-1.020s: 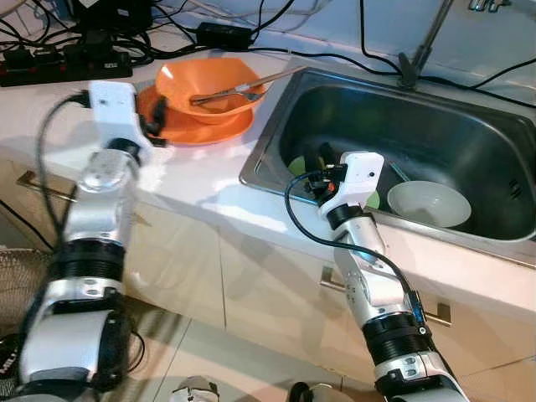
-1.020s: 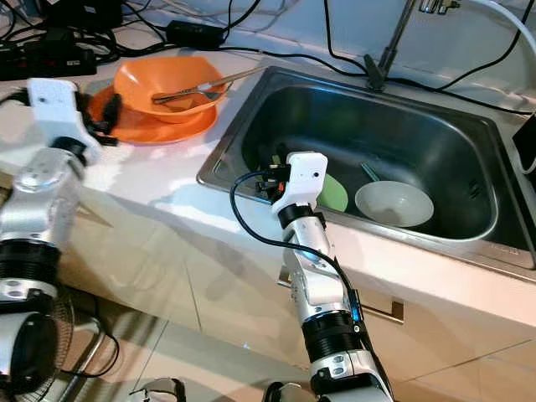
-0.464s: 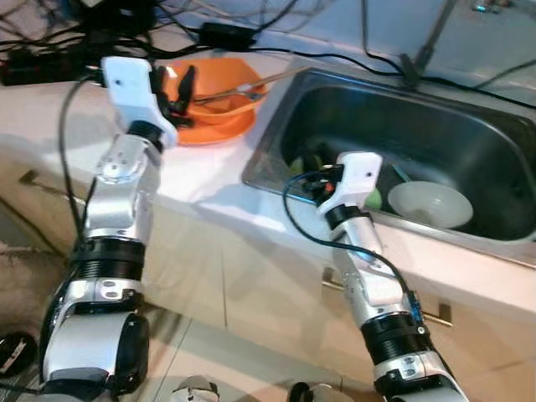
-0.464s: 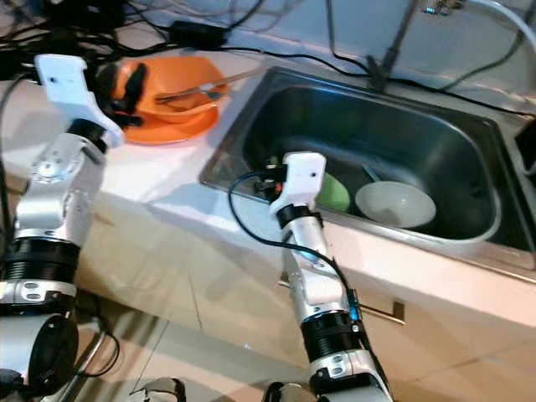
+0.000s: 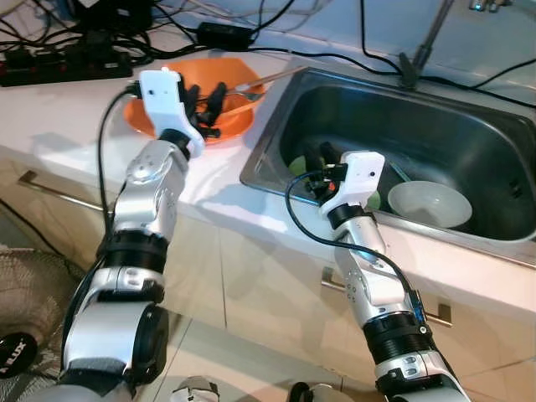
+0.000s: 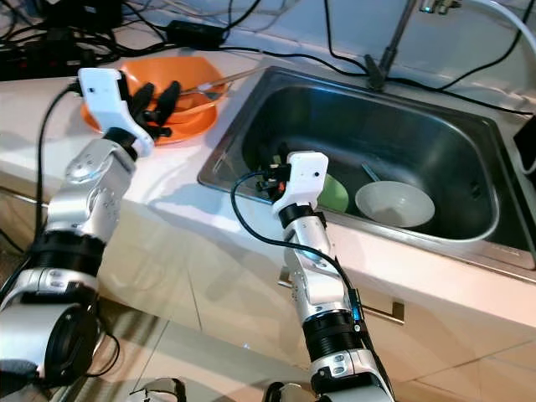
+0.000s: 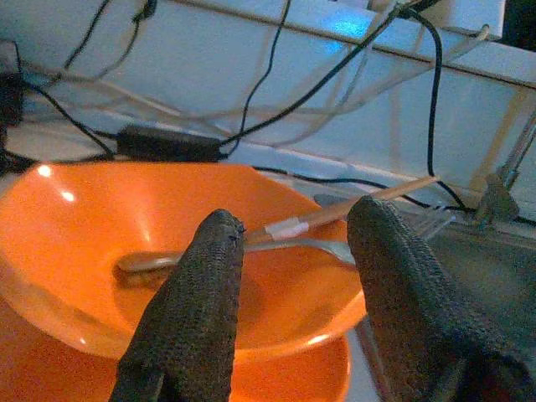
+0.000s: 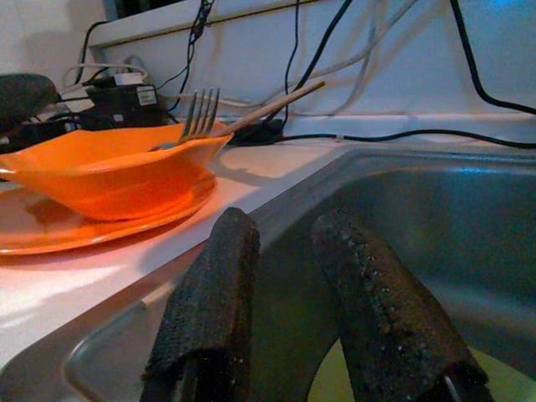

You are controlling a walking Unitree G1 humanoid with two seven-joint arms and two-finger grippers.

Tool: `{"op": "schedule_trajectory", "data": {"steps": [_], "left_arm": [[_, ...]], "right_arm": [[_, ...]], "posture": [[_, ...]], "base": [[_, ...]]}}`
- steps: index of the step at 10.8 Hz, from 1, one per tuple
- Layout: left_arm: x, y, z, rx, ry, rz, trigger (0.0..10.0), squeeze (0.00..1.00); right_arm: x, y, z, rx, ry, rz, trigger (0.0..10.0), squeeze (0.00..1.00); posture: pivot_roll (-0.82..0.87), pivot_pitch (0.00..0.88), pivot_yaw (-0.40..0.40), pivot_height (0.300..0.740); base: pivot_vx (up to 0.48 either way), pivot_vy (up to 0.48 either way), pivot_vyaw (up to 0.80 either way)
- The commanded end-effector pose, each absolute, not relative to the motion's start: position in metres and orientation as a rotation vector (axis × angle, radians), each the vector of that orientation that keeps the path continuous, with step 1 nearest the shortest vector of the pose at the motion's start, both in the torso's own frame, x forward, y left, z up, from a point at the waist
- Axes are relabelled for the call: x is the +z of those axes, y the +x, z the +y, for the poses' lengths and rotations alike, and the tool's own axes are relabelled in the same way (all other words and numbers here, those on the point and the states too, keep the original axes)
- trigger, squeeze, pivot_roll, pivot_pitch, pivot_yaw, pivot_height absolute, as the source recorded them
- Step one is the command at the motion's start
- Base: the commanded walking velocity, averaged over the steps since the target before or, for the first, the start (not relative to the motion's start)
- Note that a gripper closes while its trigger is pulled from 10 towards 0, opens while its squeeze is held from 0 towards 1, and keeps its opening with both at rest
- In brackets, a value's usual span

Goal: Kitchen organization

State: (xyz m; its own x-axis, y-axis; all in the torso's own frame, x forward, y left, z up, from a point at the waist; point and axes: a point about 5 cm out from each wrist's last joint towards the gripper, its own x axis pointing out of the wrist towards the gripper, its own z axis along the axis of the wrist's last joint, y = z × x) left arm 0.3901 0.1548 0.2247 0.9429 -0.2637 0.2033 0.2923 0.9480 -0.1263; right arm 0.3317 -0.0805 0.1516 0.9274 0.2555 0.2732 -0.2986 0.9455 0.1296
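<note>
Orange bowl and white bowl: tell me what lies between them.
In the left eye view, the sink's rim, then the right gripper above a green dish, separate orange bowl from white bowl.

Both arms are built of silver, brushed-metal segments joined by black ribbed collars, and each ends in a boxy white wrist housing, the left gripper (image 5: 208, 105) and the right gripper (image 5: 318, 159) each carrying two long black fingers (image 7: 197, 322) with a coarse, woven-looking texture. A black cable loops out from each white housing and runs back along the forearm. The right arm has small red and orange connectors beside the housing and a thin blue strip near its lower black collar.
</note>
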Motion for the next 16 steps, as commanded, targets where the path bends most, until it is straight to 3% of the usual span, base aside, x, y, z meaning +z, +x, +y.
{"op": "schedule_trajectory", "data": {"steps": [1, 8, 10, 12, 16], "left_arm": [[0.222, 0.391, 0.153, -0.296, -0.175, -0.159, 10.0, 0.0], [0.218, 0.386, 0.2, -0.124, -0.179, -0.137, 10.0, 0.0], [0.226, 0.384, 0.201, -0.1, -0.049, -0.183, 10.0, 0.0], [0.259, 0.38, 0.174, -0.177, 0.034, -0.379, 10.0, 0.0], [0.232, 0.397, 0.127, -0.361, -0.119, -0.218, 10.0, 0.0]], "right_arm": [[0.151, 0.331, -0.084, 0.273, 0.163, -0.259, 10.0, 0.0], [0.15, 0.332, -0.081, 0.283, 0.166, -0.256, 10.0, 0.0], [0.15, 0.332, -0.082, 0.282, 0.166, -0.255, 10.0, 0.0], [0.149, 0.332, -0.081, 0.281, 0.168, -0.254, 10.0, 0.0], [0.149, 0.332, -0.084, 0.268, 0.165, -0.254, 10.0, 0.0]], "posture": [[0.1, 0.06, -0.043, 0.74], [0.11, 0.061, -0.051, 0.74], [0.12, 0.067, -0.053, 0.74], [0.12, 0.069, -0.054, 0.74], [0.1, 0.073, -0.043, 0.74]], "base": [[0.0, 0.0, 0.0], [0.0, 0.0, 0.0], [0.0, 0.0, 0.0], [0.0, 0.0, 0.0], [0.0, 0.0, 0.0]]}}
